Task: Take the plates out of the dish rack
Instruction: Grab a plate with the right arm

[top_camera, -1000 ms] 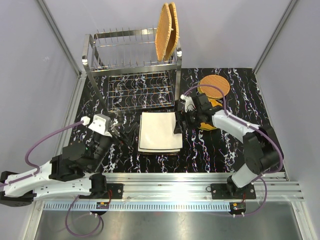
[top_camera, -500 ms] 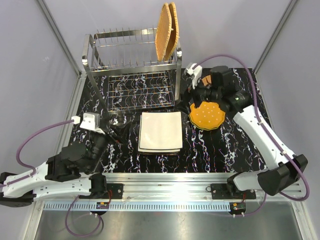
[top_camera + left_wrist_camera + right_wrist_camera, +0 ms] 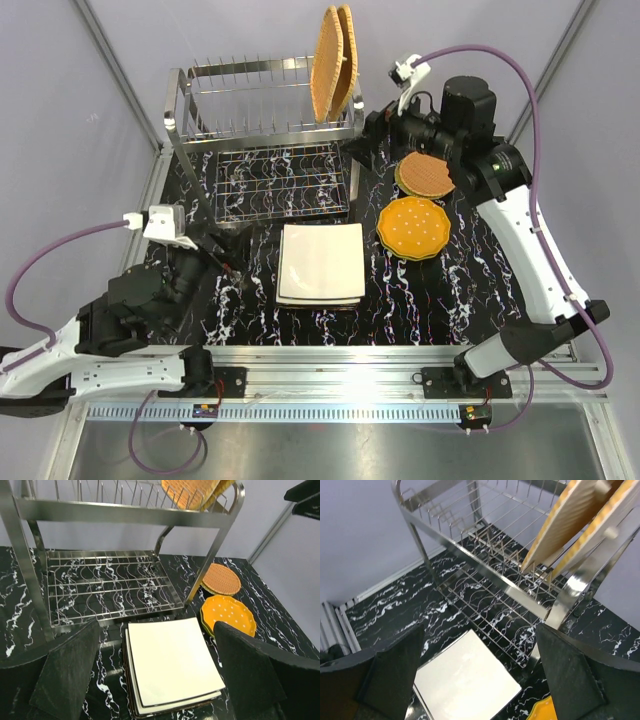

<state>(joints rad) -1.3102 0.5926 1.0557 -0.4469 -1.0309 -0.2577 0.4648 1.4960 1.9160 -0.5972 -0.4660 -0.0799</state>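
Right now my right gripper (image 3: 480, 680) hangs spread wide and empty, up beside the right end of the rack (image 3: 265, 130), where two woven plates (image 3: 333, 60) stand upright in the top prongs. My left gripper (image 3: 160, 680) is released too (nothing between its jaws), high over the tabletop (image 3: 450, 290). On it lie a white square stack (image 3: 320, 262), an orange dotted plate (image 3: 412, 227) and a round woven plate (image 3: 424, 174).

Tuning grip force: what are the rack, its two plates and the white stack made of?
Dish rack: polished steel wire, mirror glints.
Its two plates: woven fibre, probably rattan; ribbed tan weave.
White square plates: smooth, glossy; ceramic or melamine, unclear.
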